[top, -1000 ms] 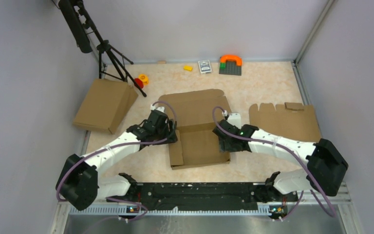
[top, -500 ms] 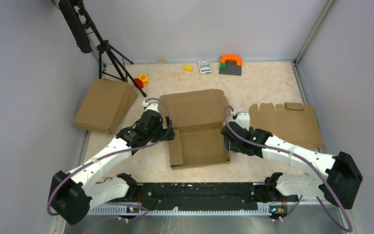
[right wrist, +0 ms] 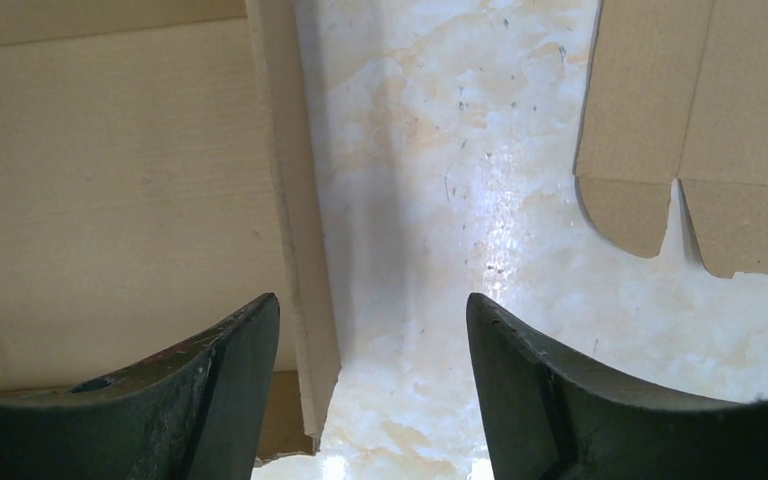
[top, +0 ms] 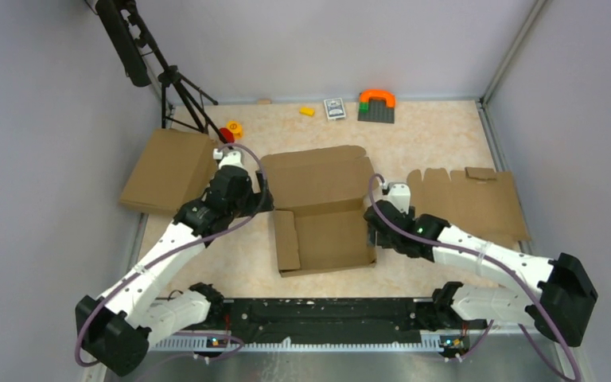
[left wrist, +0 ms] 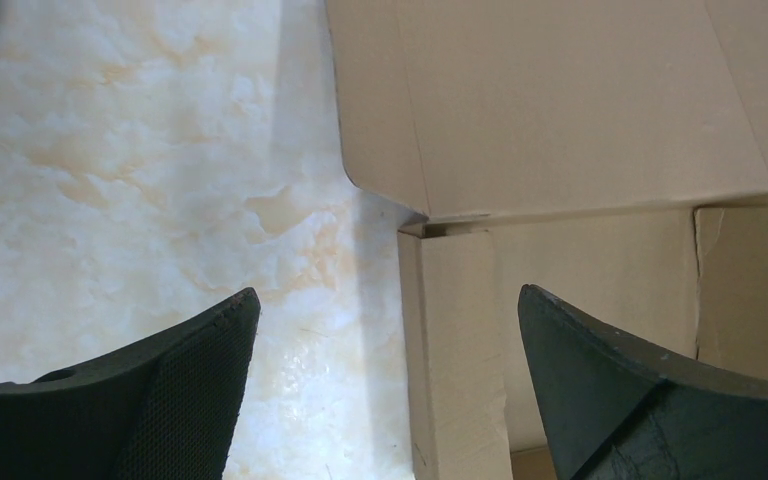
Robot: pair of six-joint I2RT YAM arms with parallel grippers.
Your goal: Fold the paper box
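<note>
My left jaws wide open, empty, beside the paper box (top: 326,235), my right jaws open, empty, at its right wall

This is looking like a robotics lab test cell rather than a home or shop. Plain grey walls (top: 326,48) are closing in a marble-patterned counter (top: 437,147) on three sides, and two white robot arms, one on the left (top: 167,247) and one on the right (top: 477,251), are sitting bolted to a black rail (top: 326,314) at its near edge. A black tripod (top: 177,83) is standing in the far left corner. Props are lying about: the paper box (top: 322,215), toy blocks (top: 376,106) and a small card pack (top: 334,108).
</note>
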